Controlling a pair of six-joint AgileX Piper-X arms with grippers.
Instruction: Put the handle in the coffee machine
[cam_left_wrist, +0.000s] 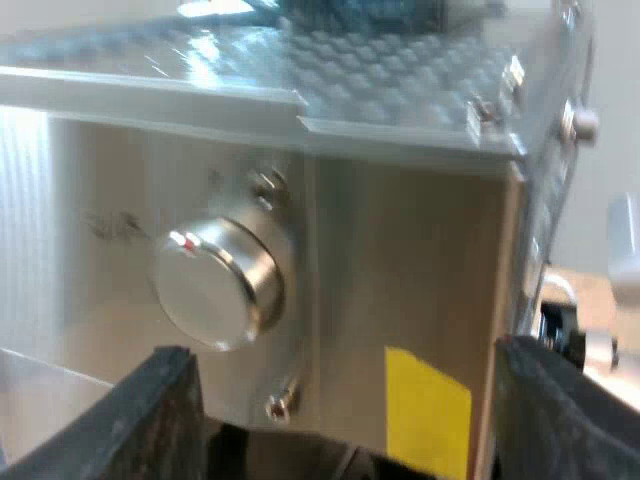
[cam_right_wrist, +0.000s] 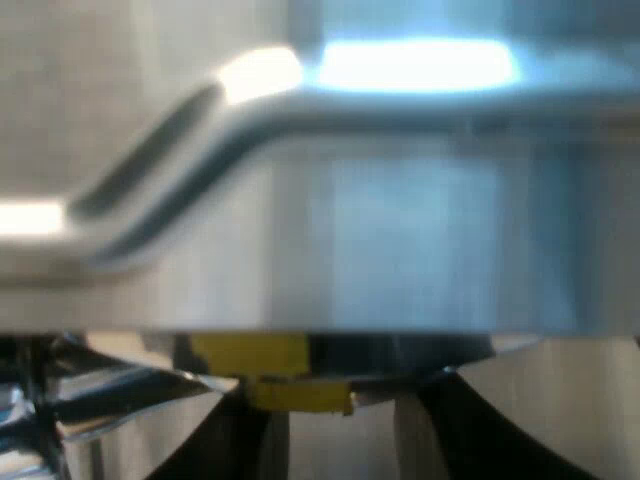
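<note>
My left gripper (cam_left_wrist: 350, 445) is open, its two black fingers (cam_left_wrist: 140, 420) spread wide with nothing between them. It faces a steel side panel of the espresso machine (cam_left_wrist: 420, 260) at close range. A round polished knob (cam_left_wrist: 215, 283) with a small red mark sticks out of that panel, just above one finger. A yellow sticker (cam_left_wrist: 428, 408) sits low on the panel between the fingers. In the right wrist view, my right gripper (cam_right_wrist: 345, 445) is pressed up close under a brushed steel body of the machine (cam_right_wrist: 400, 240), beside a yellow label (cam_right_wrist: 268, 372).
The machine's dimpled steel top (cam_left_wrist: 400, 70) overhangs the panel, with bolts at its corner (cam_left_wrist: 578, 122). A screw (cam_left_wrist: 281, 404) sits below the knob. A curved steel edge (cam_right_wrist: 170, 160) runs across the machine above the right gripper.
</note>
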